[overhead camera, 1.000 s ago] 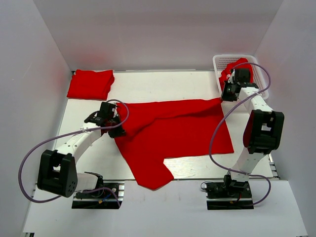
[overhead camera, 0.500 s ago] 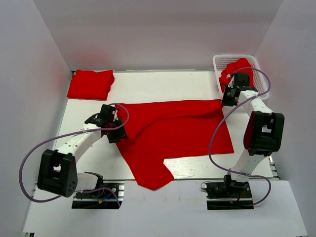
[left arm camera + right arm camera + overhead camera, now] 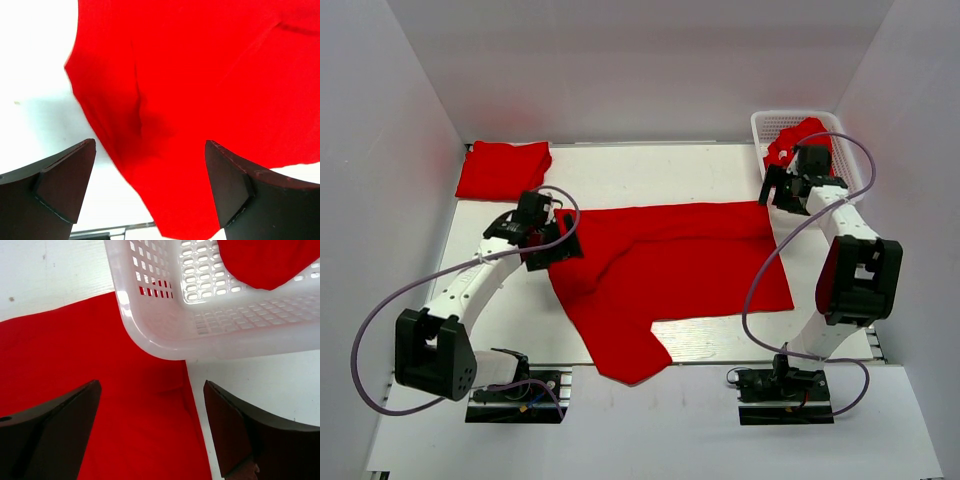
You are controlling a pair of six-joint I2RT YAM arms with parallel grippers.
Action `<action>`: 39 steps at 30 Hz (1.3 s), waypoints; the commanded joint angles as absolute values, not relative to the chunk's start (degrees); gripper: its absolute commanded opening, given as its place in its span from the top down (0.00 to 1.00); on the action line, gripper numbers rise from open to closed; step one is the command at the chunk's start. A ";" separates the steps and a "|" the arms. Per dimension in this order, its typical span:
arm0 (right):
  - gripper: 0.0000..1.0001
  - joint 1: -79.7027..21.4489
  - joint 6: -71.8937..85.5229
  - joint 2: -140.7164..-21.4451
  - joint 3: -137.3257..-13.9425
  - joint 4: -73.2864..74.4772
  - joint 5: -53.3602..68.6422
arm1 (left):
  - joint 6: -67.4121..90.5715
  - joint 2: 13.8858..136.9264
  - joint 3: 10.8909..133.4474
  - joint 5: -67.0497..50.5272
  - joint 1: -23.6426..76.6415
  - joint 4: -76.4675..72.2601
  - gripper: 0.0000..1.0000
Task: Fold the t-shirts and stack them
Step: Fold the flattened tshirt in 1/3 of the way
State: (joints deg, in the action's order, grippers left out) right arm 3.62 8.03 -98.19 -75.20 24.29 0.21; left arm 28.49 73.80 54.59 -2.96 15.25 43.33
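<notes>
Here the left end effector (image 3: 553, 245) hovers over the left edge of the spread t-shirt (image 3: 680, 265), its fingers wide apart and gripping nothing. The right end effector (image 3: 778, 192) hangs above that shirt's far right corner, just beside the white basket (image 3: 760, 128), likewise gaping and empty. The spread t-shirt lies mostly flat on the counter (image 3: 650, 170), creased near its left side. A folded t-shirt (image 3: 503, 168) sits at the far left corner, and a bunched t-shirt (image 3: 802, 135) rests in the basket.
</notes>
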 commanded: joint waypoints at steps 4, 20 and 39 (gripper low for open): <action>0.10 1.94 5.89 -92.82 -72.87 23.29 4.65 | 26.98 78.39 61.77 -2.80 15.47 34.92 0.00; 0.10 -7.12 7.47 -104.05 -76.19 18.02 13.36 | 21.27 104.93 71.27 -3.17 14.33 19.95 0.00; 0.10 -7.03 9.14 -118.74 -86.04 20.65 11.24 | 11.88 123.93 92.54 -1.05 8.79 24.43 0.00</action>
State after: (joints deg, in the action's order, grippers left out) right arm -7.14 9.04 -117.62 -83.09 18.94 10.87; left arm 16.71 122.80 89.86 -0.47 9.45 22.48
